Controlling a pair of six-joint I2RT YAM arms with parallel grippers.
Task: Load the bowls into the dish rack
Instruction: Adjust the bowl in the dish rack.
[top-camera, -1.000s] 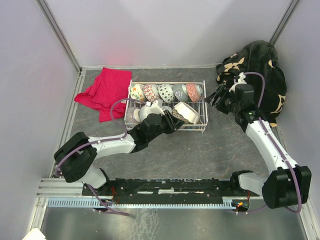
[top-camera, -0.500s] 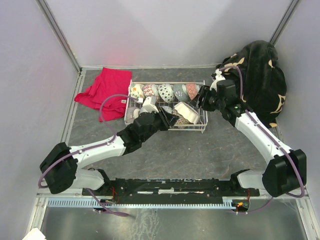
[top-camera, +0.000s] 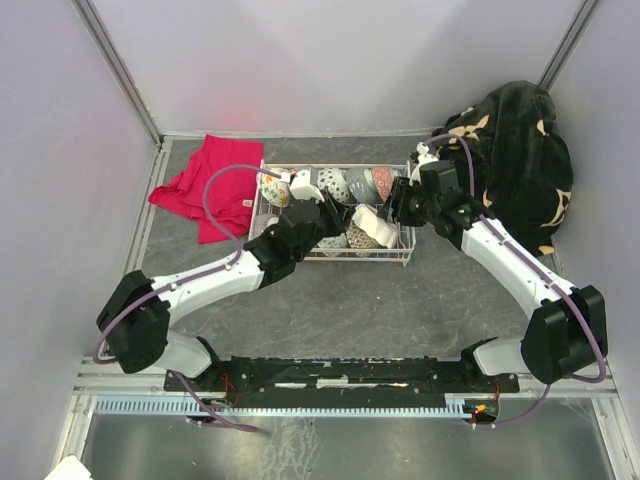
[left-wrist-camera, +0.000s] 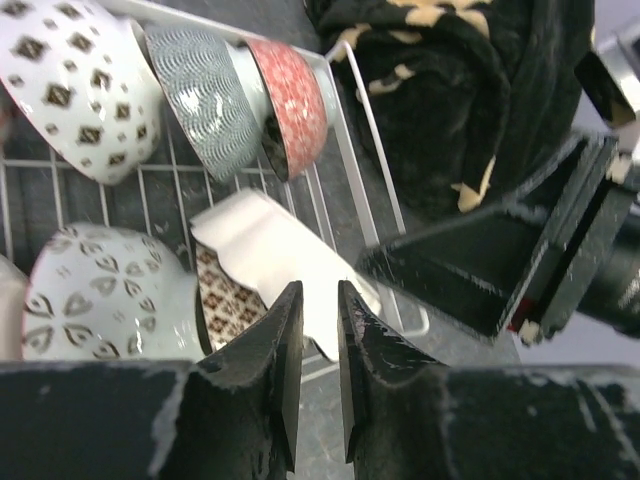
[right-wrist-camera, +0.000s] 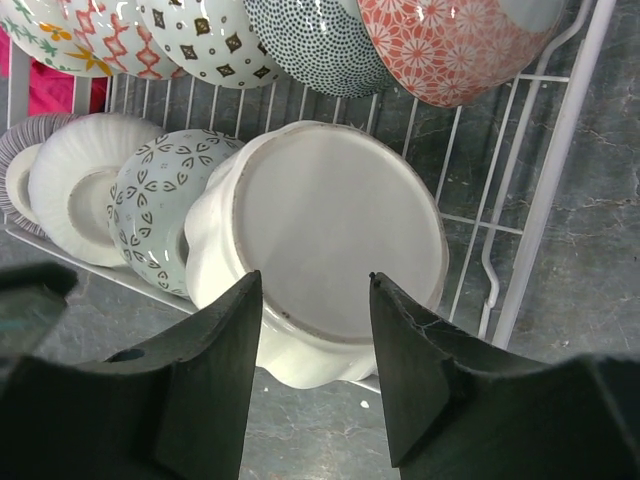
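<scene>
The white wire dish rack holds a back row of patterned bowls on edge. A front row ends with a white scalloped bowl at the right. My left gripper hovers over the front row, just left of that bowl. In the left wrist view its tips are almost together, with nothing in the narrow gap; the scalloped bowl lies beyond them. My right gripper is at the rack's right end. It is open, above the scalloped bowl's flat base and apart from it.
A red cloth lies left of the rack and a black patterned blanket is heaped at the back right. The rack's right wire wall runs beside my right fingers. The two grippers are close together over the rack's right half.
The left arm has reached further back over the rack's front row. The right gripper has swung left from the blanket to the rack's right end, above the scalloped bowl.
</scene>
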